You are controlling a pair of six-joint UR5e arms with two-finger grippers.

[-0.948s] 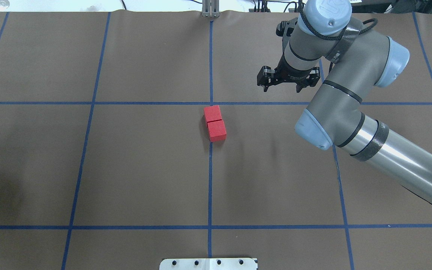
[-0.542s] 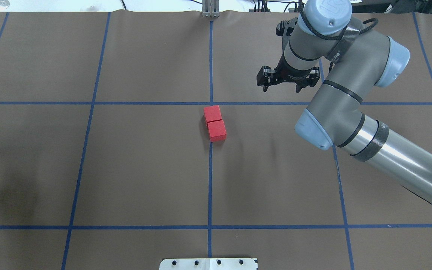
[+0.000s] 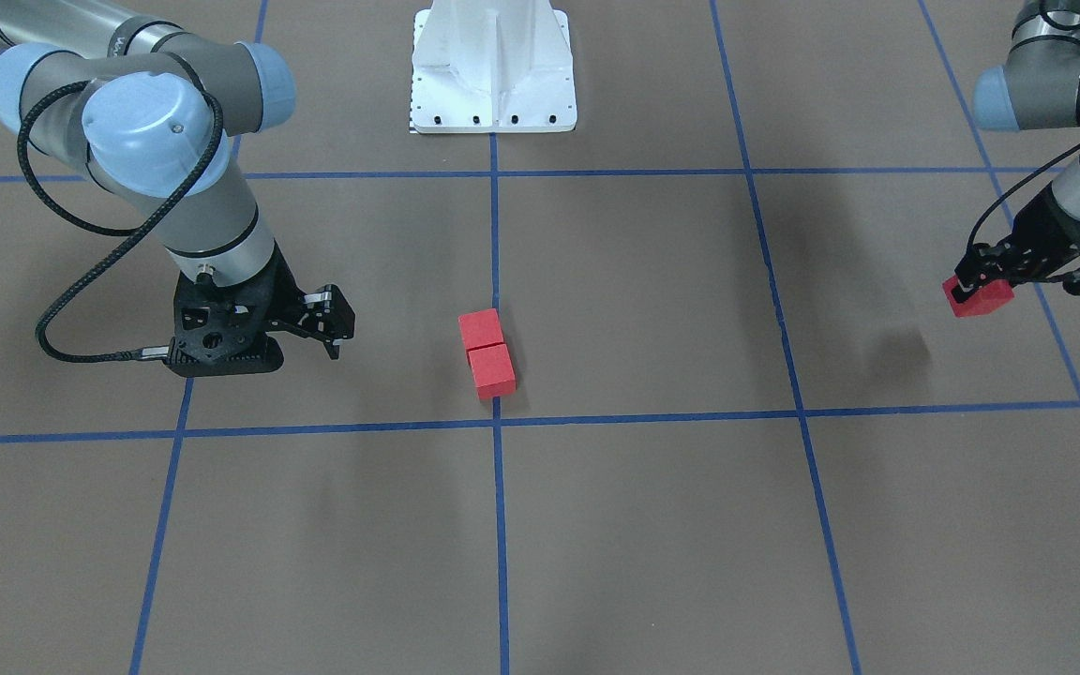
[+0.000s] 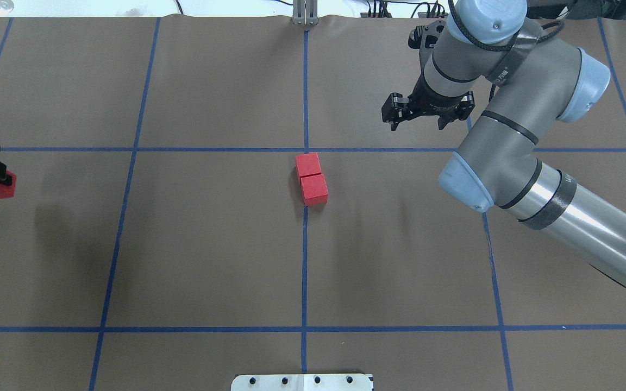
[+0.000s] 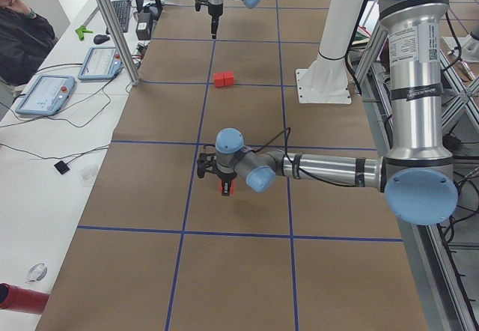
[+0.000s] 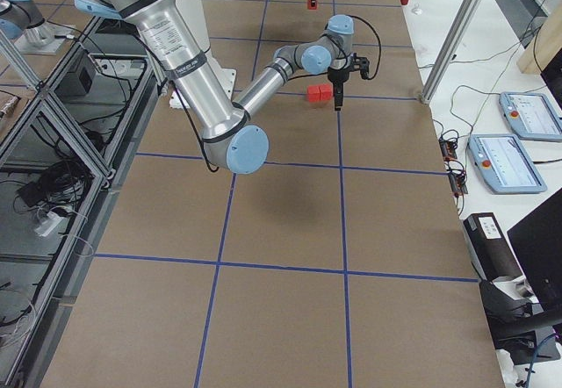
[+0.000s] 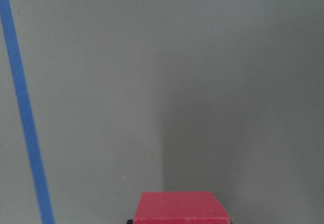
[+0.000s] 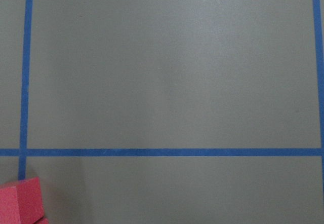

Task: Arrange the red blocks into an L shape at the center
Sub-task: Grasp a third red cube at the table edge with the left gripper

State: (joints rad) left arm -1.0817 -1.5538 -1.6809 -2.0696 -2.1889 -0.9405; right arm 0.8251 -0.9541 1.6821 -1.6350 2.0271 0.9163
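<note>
L gripper (image 3: 971, 286) clamped on 3rd red block (image 3: 981, 298), held above table (image 3: 652, 525). Overhead view cuts this gripper off at edge, so hard to make out there. Other 2 red blocks (image 4: 311, 178) touching, just by center (image 4: 306, 149), well apart from L fingers. They sit nearer R gripper (image 4: 417, 126), which is spread wide & empty.

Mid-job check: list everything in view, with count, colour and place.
red blocks on table: two, red, touching in a row on the robot's side of the center crossing.
third red block: one, red, held above the surface, far to the robot's left.
table covering: one, brown, with blue tape grid.
robot base: one, white, at table edge.
tablets: two, grey, side bench.
person: one, dark top, by the bench.
left gripper: one, black, shut on third red block.
right gripper: one, black, open, empty, beyond the center crossing.
</note>
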